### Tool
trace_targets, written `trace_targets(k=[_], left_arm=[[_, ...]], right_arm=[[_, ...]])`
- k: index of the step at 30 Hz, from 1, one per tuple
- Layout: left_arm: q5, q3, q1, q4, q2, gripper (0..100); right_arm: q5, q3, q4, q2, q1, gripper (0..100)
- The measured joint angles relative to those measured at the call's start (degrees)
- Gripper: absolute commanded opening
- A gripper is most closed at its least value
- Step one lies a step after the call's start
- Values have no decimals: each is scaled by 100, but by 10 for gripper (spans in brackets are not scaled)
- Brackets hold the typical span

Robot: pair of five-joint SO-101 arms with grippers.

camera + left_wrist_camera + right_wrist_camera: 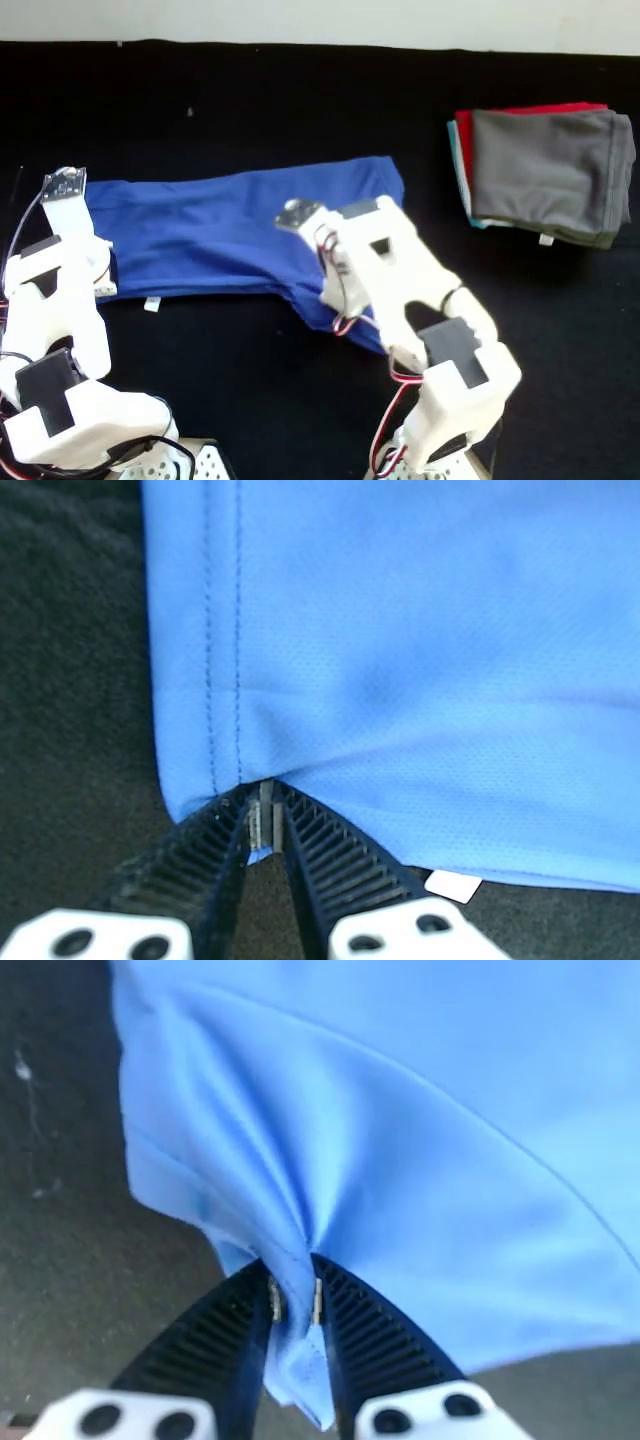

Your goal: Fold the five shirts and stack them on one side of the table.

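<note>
In the high view, the right arm (400, 270) hides the near corner of the blue shirt (230, 235). Under the grey shirt (545, 175), the stacked shirts (463, 135) show mere edges, their count unclear.

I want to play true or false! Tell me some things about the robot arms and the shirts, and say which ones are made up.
1. The left end effector is pinching the hem of the blue shirt. True.
2. The right end effector is wide open and holds nothing. False: it is shut on a bunched bit of the blue shirt.
3. A grey shirt is on top of the folded stack. True.
4. The blue shirt is lying on the folded stack. False: it lies spread on the black table, apart from the stack.
</note>
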Motion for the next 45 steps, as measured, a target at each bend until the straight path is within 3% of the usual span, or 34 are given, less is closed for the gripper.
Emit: trace_targets(k=[8, 15, 20, 23, 30, 35, 37, 40, 45], left_arm=[[0, 0, 0, 0, 0, 8], [0, 0, 0, 0, 0, 8], [0, 0, 0, 0, 0, 8], [0, 0, 0, 0, 0, 8], [0, 0, 0, 0, 0, 8], [0, 0, 0, 0, 0, 8], [0, 0, 0, 0, 0, 8], [0, 0, 0, 0, 0, 8], [0, 0, 0, 0, 0, 8]], right_arm=[[0, -2066, 519, -9, 440, 7], [0, -4062, 589, 1538, 492, 18], [0, -5670, 1081, 2840, 492, 167], [-35, -6567, 1222, 3622, 527, 180], [-1459, -8844, 1204, 4782, 1046, 180], [-1723, -10268, 2233, 4809, 1073, 180], [-1723, -10611, 2576, 4809, 1073, 157], [-1723, -10813, 2673, 4809, 1064, 7], [-1749, -10690, 2708, 4800, 712, 4]])
